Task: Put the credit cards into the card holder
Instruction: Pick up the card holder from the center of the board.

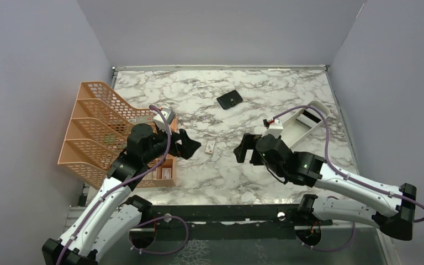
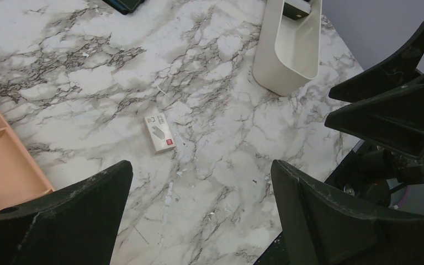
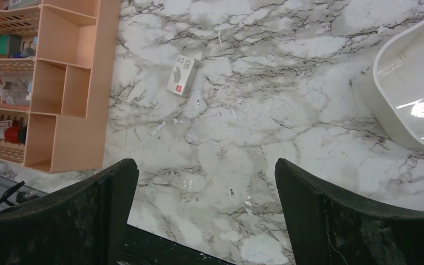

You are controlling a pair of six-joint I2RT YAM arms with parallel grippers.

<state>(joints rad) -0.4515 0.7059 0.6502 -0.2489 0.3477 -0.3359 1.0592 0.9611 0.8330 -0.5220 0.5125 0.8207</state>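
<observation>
Right tool (image 1: 245,150) nearest to tray (image 1: 291,134): reach there first, for dark piece (image 1: 309,117) inside, perhaps a card; pinch by its edge, low along the wall. Holder (image 1: 229,100) closed, on far worktop (image 1: 276,88), well apart from tray. Left tool (image 1: 186,144) and right both fully open, empty, touching nothing.

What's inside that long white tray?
A dark flat thing lies at the far end of the white tray. A pale flat piece lies beside it; the rest of the inside looks bare. The picture's edge cuts part of the dark thing off, so I can't tell what it is.
</observation>
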